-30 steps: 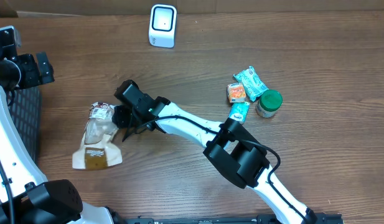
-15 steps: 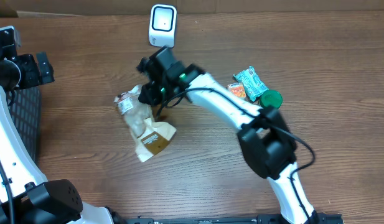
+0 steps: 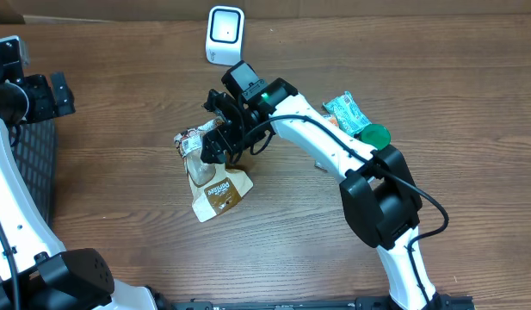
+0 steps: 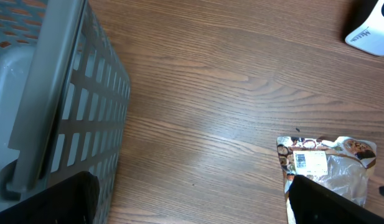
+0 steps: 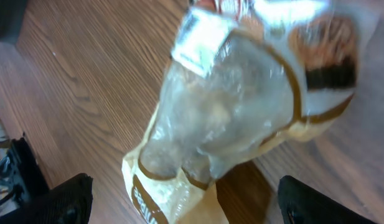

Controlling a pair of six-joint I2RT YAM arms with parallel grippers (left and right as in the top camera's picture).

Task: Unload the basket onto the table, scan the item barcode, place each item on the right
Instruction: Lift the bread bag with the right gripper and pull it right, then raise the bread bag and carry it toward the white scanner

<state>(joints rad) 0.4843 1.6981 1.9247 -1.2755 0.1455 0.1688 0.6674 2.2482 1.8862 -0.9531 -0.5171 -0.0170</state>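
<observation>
Crinkled clear-and-tan pouch [image 3: 215, 191] on woodgrain table [image 3: 420, 86].

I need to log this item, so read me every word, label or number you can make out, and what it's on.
Nothing reads clearly.
The brown band on the pouch: light lettering, too small to read.
The white sticker on the pouch: barcode print, too small.
The scanner: grey mark, cut off, unreadable.
The teal packet: print blurred.

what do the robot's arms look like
The right arm and left arm are white tubular links joined by chunky black joint blocks. A thin black cable runs along the right arm, with a small green spot near its wrist. The right gripper is black.
</observation>
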